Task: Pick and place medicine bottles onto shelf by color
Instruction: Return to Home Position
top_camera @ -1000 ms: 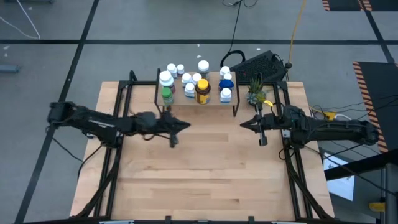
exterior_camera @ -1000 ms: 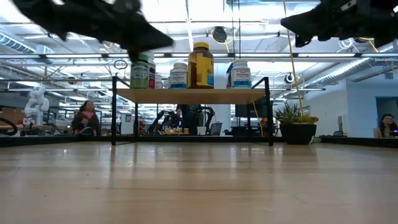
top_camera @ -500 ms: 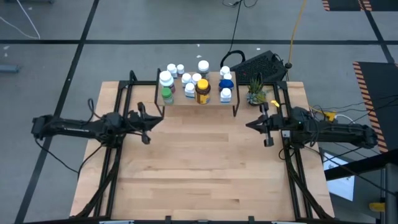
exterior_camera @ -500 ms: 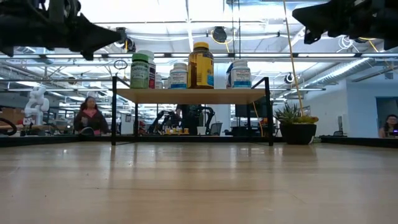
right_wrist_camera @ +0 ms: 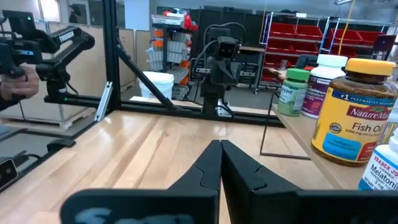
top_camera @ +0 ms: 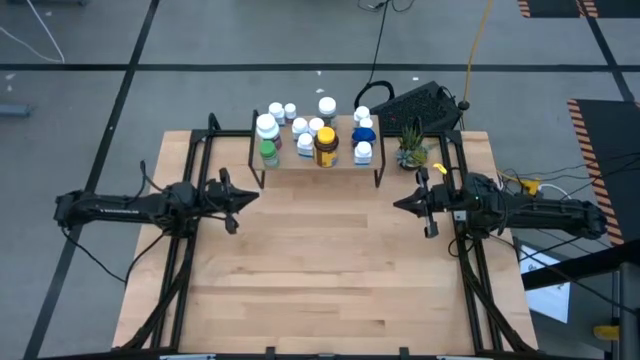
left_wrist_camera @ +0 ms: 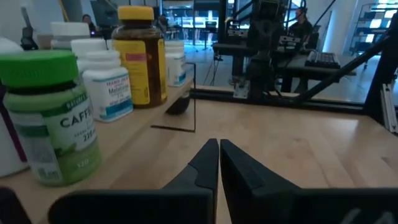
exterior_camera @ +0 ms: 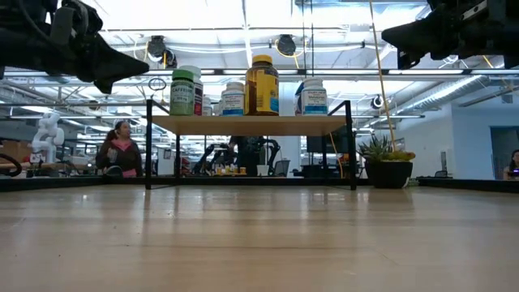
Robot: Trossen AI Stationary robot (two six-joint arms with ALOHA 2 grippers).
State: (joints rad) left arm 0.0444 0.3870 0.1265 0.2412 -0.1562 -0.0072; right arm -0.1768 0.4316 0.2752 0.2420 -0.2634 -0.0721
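Bottles, mostly white-capped plus one green, one amber and one blue, are standing upright on the shelf; left gripper and right gripper are hovering off its front corners, fingers pressed together, holding nothing.

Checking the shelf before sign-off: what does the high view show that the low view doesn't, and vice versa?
Only the high view: the white-capped bottles at the back of the shelf, mostly hidden behind the front row from low down. Only the low view: the open space under the shelf board and a person in the room behind. Both: the green bottle, the amber bottle, the plant, and the left gripper and right gripper, each apart from the shelf.
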